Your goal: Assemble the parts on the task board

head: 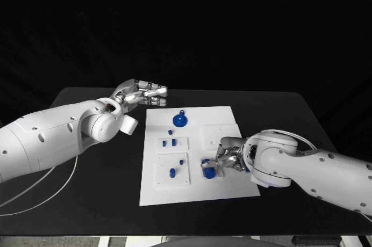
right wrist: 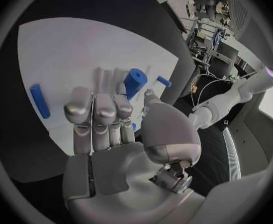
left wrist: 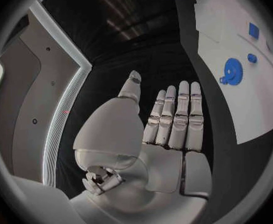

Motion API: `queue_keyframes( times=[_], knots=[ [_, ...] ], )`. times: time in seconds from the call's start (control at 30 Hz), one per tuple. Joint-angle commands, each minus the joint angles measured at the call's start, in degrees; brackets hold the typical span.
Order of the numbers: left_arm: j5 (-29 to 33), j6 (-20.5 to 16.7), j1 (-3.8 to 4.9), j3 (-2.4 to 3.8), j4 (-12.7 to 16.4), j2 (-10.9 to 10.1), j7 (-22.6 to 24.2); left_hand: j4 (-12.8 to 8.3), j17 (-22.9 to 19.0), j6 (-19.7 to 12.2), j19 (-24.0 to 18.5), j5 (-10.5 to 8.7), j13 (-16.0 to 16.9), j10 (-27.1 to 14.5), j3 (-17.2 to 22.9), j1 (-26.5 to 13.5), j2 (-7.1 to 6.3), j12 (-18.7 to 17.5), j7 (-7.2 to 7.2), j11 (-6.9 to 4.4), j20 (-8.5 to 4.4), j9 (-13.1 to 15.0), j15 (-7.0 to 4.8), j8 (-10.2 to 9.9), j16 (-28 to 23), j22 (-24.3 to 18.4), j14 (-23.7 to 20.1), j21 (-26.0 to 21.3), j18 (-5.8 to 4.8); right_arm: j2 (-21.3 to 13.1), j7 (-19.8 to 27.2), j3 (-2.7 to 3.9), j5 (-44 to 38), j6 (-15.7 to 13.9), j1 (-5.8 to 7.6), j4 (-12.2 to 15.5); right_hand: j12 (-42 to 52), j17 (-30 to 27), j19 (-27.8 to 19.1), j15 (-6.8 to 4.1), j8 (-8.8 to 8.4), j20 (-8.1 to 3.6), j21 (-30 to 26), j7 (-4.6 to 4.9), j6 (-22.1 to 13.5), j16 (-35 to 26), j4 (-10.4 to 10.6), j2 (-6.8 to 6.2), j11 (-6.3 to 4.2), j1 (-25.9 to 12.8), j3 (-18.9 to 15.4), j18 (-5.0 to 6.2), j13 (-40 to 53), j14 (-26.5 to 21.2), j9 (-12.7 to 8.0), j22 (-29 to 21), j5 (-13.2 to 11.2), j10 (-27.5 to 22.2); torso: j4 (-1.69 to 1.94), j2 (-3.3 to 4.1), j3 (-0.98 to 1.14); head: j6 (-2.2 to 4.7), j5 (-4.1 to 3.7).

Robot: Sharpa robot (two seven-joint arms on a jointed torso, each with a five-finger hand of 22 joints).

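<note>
Right hand (head: 227,158) fingers (right wrist: 94,109) touch seemingly upright blue cylinder (right wrist: 135,82)

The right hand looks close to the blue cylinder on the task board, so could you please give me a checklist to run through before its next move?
1. Right hand over the task board, near its right edge: ok.
2. Fingers lined up by the blue cylinder: ok, it lies between the thumb and a fingertip.
3. Cylinder actually gripped: cannot tell; the wrist view shows no closed grasp on it.
4. Left hand clear of the board, over the black table: ok.
5. Left hand holds nothing: ok, its fingers are straight.
6. Blue gear out of the right hand's way: ok.
</note>
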Motion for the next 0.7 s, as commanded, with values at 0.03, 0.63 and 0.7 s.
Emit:
queue_keyframes(
  times=[0.03,0.63,0.7],
  knots=[
    [-0.2,0.7,0.00,0.04,0.1,0.1,0.3,0.3,0.0,0.0,0.2,0.34,0.0,0.2,0.2,-0.4,0.33,-0.2,0.29,0.12,0.10,0.0,0.06,0.4,-0.2,-0.1,-0.5,0.1,-0.84,-0.6,1.3,0.15,0.2,1.8,-0.05,0.6,0.4,-0.1,0.8,-0.30,-0.15,-0.09,0.4,-0.04,0.4,0.4,-0.2,-0.65,-0.07,-0.4,0.4,-0.94,0.1,0.0,0.2,7.0,0.0,0.3,-0.02,-0.03,-0.07,-0.10,-0.09],
    [-0.2,1.0,-0.01,0.04,0.0,-0.1,0.2,0.1,0.0,0.0,0.2,0.37,0.0,0.2,0.1,-0.3,0.41,-0.2,0.29,0.11,0.11,0.0,0.08,0.4,-0.2,-0.1,-0.5,0.1,-0.84,-3.5,4.8,1.41,3.0,5.5,-0.07,1.7,0.6,-0.3,0.6,-0.24,-0.15,-0.03,0.6,0.07,0.7,0.8,-1.8,-7.66,0.01,6.9,4.5,-0.95,0.0,-0.1,0.1,7.0,2.3,0.0,0.08,-0.03,-0.08,-0.43,0.01],
    [-0.2,1.0,-0.01,0.04,0.0,-0.1,0.1,0.1,0.0,0.0,0.2,0.37,0.0,0.2,0.1,-0.3,0.41,-0.2,0.29,0.11,0.11,0.0,0.08,0.4,-0.2,-0.1,-0.5,0.1,-0.84,-3.7,5.2,1.45,3.6,6.0,-0.07,1.7,0.6,-0.3,0.6,-0.23,-0.16,-0.02,0.7,0.08,0.7,0.8,-2.5,-7.58,0.03,7.7,4.3,-0.96,0.0,-0.1,0.0,7.0,4.2,0.0,0.06,-0.03,-0.10,-0.33,-0.02]
  ],
)
